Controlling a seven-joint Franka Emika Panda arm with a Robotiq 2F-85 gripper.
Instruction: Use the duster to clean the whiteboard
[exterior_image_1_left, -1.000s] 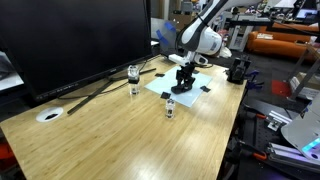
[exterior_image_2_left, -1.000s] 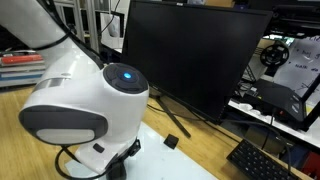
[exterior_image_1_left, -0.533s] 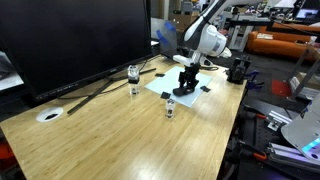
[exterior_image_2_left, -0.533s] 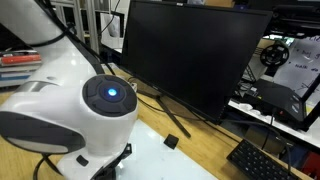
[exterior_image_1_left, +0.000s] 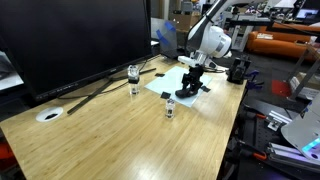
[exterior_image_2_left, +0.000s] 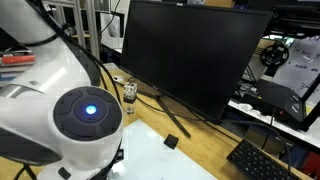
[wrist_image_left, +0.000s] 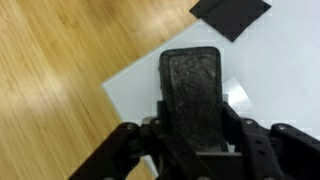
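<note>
Duster: we see a dark block (wrist_image_left: 190, 85) at the centre of the wrist view, over the whiteboard (wrist_image_left: 275, 95).
Gripper: it (wrist_image_left: 192, 138) is clenched on the duster's lower end, one finger on each long side.
Long axis: it runs bottom to top in the wrist frame, straight out from the gripper.
Key relation: the duster sits just inside the whiteboard's near corner, which points to the left of the frame. Most of the sheet lies to the right and lower right of it.
Surroundings: the table (wrist_image_left: 60, 60) fills the upper left, and a black tab (wrist_image_left: 232, 12) marks the sheet's edge at the top.
Contact: we cannot tell whether the duster's face presses on the sheet or hangs just above it. We make out no scribbles here.
Arm pose: in an exterior view the gripper (exterior_image_1_left: 192, 80) points down over the sheet (exterior_image_1_left: 163, 86), and the arm (exterior_image_1_left: 210, 40) rises toward the upper right of the frame.
Next move, our judgement: sweep toward the right of the wrist frame, across the short axis, so the broad face wipes.
</note>
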